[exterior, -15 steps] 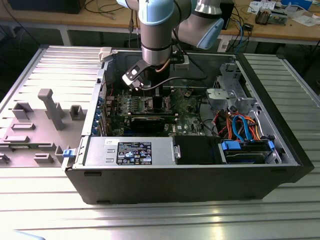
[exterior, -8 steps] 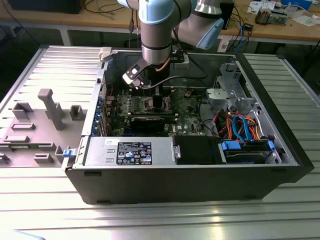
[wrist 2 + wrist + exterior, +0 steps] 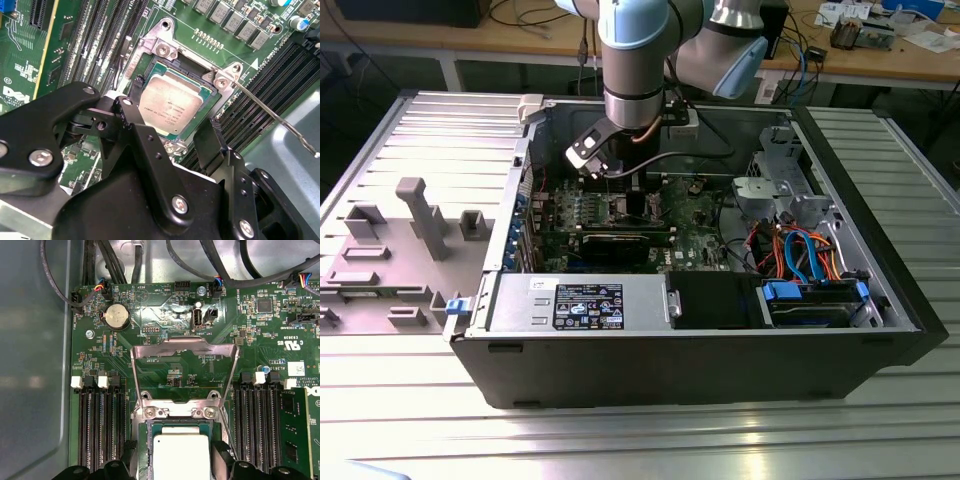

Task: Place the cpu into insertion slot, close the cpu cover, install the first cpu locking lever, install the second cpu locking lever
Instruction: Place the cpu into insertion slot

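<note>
The Universal Robots arm (image 3: 635,60) is reaching down into the open computer case (image 3: 620,370), which is lying on its side on a ribbed metal table (image 3: 440,430). The gripper (image 3: 171,110) is hanging low over the green motherboard (image 3: 165,315).

The cpu (image 3: 181,457) is sitting flat inside the insertion slot (image 3: 145,445), with its dull silver top facing up. In both wrist views the black fingers (image 3: 135,125) are standing apart, one on each side of the chip and wider than it. They are not gripping anything, though whether a tip is brushing the slot's rim cannot be told.

In the first wrist view the cpu cover (image 3: 183,346) is standing swung open on its hinge at the slot's edge, and green board is showing through its square window. In the second wrist view a thin cpu locking lever (image 3: 270,112) is sticking out from a corner of the slot, raised and unlatched. Dark memory slots (image 3: 100,425) are running along both sides of the socket, and a coin battery (image 3: 116,316) is sitting well beyond the cover.
</note>
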`<state>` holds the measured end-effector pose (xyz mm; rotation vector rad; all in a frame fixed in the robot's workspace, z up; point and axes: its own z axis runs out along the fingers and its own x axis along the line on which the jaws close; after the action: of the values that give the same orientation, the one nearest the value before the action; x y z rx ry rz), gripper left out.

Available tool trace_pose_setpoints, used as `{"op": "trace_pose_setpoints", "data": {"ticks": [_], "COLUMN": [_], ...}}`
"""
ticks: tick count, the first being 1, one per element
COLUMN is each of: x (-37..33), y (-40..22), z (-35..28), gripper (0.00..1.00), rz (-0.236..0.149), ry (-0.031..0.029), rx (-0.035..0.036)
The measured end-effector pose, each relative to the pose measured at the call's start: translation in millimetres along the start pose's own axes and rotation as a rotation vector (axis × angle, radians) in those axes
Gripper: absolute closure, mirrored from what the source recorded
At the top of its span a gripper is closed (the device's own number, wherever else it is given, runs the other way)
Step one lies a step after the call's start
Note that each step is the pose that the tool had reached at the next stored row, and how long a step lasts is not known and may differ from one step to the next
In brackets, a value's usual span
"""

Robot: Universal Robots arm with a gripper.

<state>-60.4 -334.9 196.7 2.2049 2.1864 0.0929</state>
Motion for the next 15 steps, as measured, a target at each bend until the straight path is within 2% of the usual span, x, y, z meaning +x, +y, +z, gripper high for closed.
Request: {"op": "trace_pose_setpoints", "data": {"ticks": [3, 4, 5, 6, 15], "x": [0.0, 0.1, 0.1, 0.1, 0.0], "y": [0.0, 0.0, 0.0, 0.0, 0.0], "z": [0.0, 0.2, 0.2, 0.2, -0.8], "gripper": [0.31, 0.25, 0.25, 0.18, 0.18], "rz": [0.000, 0.000, 0.000, 0.000, 0.002], "ry": [0.0001, 0.0007, 0.0004, 0.0003, 0.0013], "rx": [0.0000, -0.0001, -0.0002, -0.0001, 0.0004]}}
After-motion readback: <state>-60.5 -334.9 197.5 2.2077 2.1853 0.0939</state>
